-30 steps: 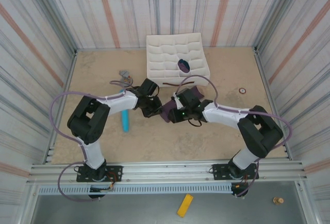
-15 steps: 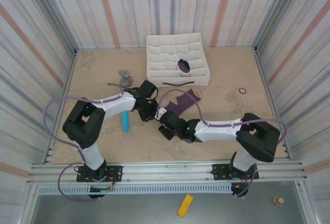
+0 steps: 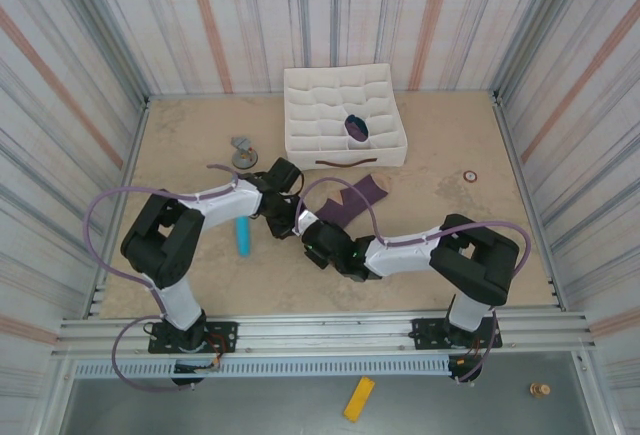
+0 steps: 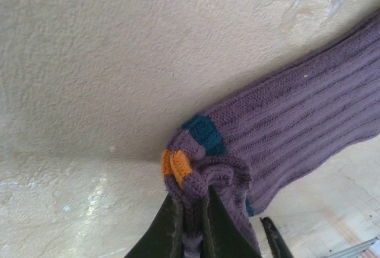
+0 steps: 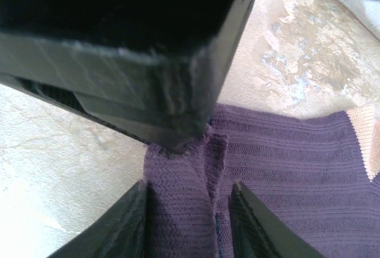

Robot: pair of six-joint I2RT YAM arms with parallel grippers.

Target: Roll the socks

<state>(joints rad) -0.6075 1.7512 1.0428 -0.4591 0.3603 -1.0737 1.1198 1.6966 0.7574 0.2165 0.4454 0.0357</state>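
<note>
The two purple socks (image 3: 355,196) lie stacked flat on the table in front of the box, and their near end is bunched into a small roll. In the left wrist view my left gripper (image 4: 191,213) is shut on that rolled end (image 4: 205,169), where an orange cuff (image 4: 177,164) and a teal band (image 4: 205,130) show. My right gripper (image 5: 191,222) is open and straddles the purple roll (image 5: 178,210) just under the left gripper's black body (image 5: 119,38). A tan patch (image 5: 367,133) shows at the far right. From above, the left gripper (image 3: 291,221) and right gripper (image 3: 314,238) nearly touch.
A white compartment box (image 3: 300,140) stands at the back with a dark rolled sock (image 3: 355,127) in one cell. A light blue cylinder (image 3: 243,236) lies left of the grippers. A grey object (image 3: 241,149) and a small ring (image 3: 469,175) lie further off.
My right gripper has moved left and nearer, off the middle of the socks, to the rolled end beside the left gripper. The left gripper has moved a little nearer.
</note>
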